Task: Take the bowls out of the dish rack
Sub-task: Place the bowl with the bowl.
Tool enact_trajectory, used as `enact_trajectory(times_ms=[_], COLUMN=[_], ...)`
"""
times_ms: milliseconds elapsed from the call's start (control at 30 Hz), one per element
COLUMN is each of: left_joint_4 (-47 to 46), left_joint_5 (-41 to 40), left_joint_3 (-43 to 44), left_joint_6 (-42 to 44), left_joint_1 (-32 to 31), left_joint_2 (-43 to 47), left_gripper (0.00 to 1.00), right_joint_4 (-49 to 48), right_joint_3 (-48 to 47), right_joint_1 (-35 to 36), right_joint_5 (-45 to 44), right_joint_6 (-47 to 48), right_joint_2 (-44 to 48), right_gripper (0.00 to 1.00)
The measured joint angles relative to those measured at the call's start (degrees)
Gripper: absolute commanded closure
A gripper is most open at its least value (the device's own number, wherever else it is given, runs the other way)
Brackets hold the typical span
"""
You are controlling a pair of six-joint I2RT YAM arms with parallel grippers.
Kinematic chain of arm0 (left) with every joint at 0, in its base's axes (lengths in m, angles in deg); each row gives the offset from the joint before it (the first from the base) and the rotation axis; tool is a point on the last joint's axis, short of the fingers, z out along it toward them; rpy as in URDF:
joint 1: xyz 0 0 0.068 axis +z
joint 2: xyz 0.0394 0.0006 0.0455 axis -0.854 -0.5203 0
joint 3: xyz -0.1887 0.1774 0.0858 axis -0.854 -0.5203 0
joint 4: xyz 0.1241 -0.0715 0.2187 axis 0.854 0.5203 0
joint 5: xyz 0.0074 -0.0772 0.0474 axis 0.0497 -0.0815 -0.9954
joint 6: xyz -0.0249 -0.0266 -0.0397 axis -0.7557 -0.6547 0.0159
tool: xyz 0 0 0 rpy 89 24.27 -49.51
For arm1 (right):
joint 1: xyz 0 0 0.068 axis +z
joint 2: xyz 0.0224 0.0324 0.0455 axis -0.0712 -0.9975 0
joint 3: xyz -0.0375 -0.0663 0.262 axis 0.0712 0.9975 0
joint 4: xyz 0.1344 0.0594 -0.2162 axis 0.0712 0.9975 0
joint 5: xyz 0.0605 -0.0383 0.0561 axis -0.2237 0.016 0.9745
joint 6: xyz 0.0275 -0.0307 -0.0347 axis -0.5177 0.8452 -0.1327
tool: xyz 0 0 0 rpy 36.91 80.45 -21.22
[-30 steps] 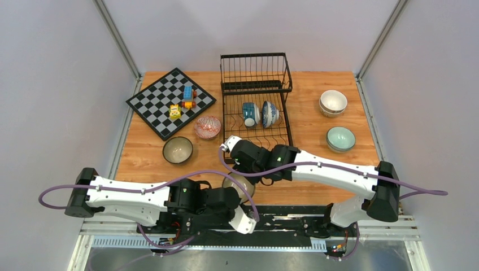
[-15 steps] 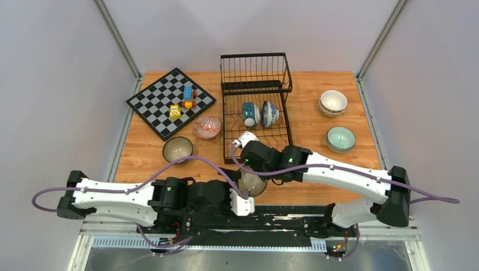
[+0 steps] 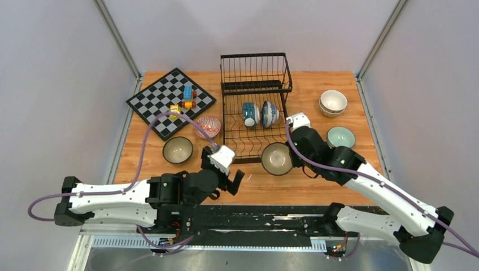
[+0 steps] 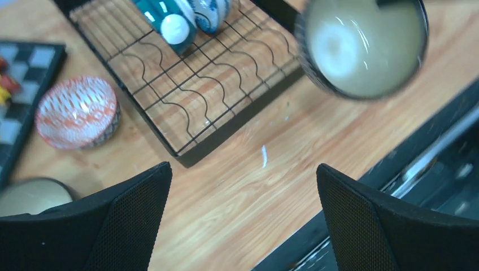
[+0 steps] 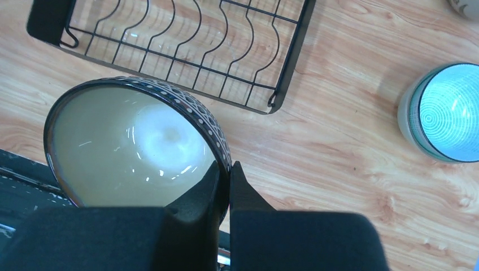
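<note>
My right gripper point(image 5: 227, 169) is shut on the rim of a bowl point(image 5: 135, 147) that is dark with white dots outside and pale beige inside. It holds this bowl point(image 3: 277, 158) above the table, just off the front right corner of the black wire dish rack point(image 3: 255, 84). A teal bowl point(image 3: 250, 113) and a blue-white bowl point(image 3: 269, 113) stand on edge in the rack. My left gripper point(image 3: 234, 182) is open and empty, over bare wood in front of the rack point(image 4: 197, 84). The held bowl point(image 4: 364, 45) shows at its upper right.
A red-patterned bowl point(image 3: 208, 127) and a brownish bowl point(image 3: 178, 149) sit left of the rack. Stacked cream bowls point(image 3: 333, 103) and a mint bowl point(image 3: 341, 138) sit to the right. A chessboard point(image 3: 158, 104) with toy blocks lies at the back left.
My left gripper opened and let go of the beige bowl, then moved forward. My right gripper carried that bowl right and away from the near edge.
</note>
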Motion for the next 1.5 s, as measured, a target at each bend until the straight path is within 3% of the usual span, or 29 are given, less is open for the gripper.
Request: enact_trajectory(times_ms=[167, 333, 533, 733, 1000, 1500], left_joint_4=[-3.50, -0.04, 8.28, 12.00, 14.08, 14.03], left_joint_5=[-0.68, -1.05, -4.00, -4.07, -2.62, 2.21], left_joint_3=[0.63, 7.98, 15.93, 17.33, 18.36, 18.43], left_joint_6=[-23.82, -43.04, -59.80, -63.65, -60.30, -58.12], left_joint_1=[8.41, 9.86, 10.23, 11.30, 11.41, 12.52], left_joint_2=[0.72, -6.27, -12.11, -16.61, -21.51, -27.04], left_gripper=[0.00, 0.00, 0.00, 0.00, 0.03, 0.49], right_joint_4=[-0.09, -0.07, -0.07, 0.00, 0.13, 0.39], right_joint_3=[0.90, 0.92, 0.90, 0.90, 0.90, 0.90], right_joint_1=[-1.90, -2.14, -2.16, -2.16, -2.16, -2.16], right_joint_5=[0.85, 1.79, 3.41, 4.68, 4.63, 5.14], right_joint_6=[-3.32, -8.20, -15.37, -20.06, -22.95, -25.90], right_joint_2=[4.50, 3.91, 1.42, -1.79, -3.43, -6.19], right_gripper=[1.00, 1.00, 1.00, 1.00, 1.00, 1.00])
